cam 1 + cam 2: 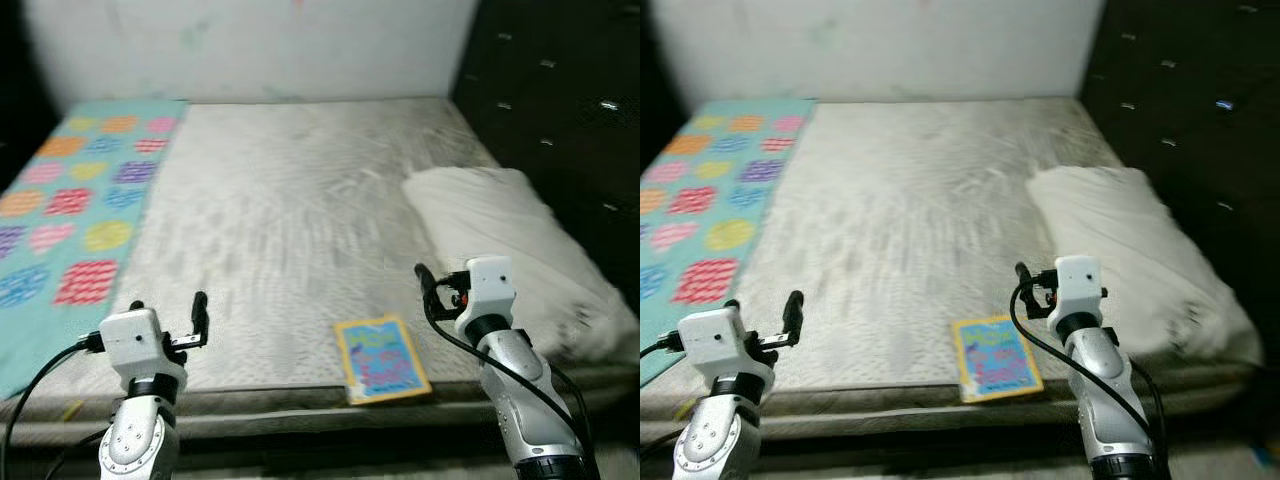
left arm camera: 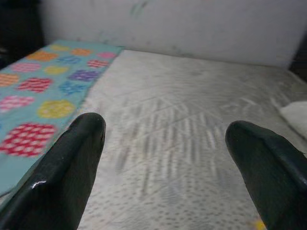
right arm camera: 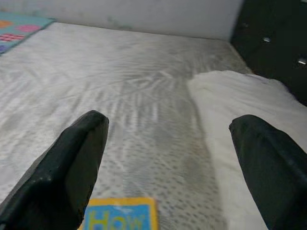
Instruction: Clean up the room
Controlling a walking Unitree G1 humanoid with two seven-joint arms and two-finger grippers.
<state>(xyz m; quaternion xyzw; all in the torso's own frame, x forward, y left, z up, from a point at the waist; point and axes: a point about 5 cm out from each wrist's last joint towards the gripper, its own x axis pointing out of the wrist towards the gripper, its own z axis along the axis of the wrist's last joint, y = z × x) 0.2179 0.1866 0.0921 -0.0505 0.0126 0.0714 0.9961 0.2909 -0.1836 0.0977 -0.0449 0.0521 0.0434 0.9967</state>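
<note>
Nearest, the left claw (image 1: 168, 308) hovers over the front edge of the bare grey patterned mattress (image 1: 290, 220), fingers spread apart and empty; the right claw (image 3: 168, 158) hangs likewise released above the same edge. Between them, closer to the right claw, a thin yellow-bordered blue picture book (image 1: 380, 358) lies flat, its near end touching the mattress rim. Beyond the right claw a rumpled white pillow (image 1: 510, 250) reaches the right side. A teal blanket with coloured patches (image 1: 70, 190) runs along the left side. The wide middle is open up to the pale wall (image 1: 260, 45); a dark padded headboard stands at right.
</note>
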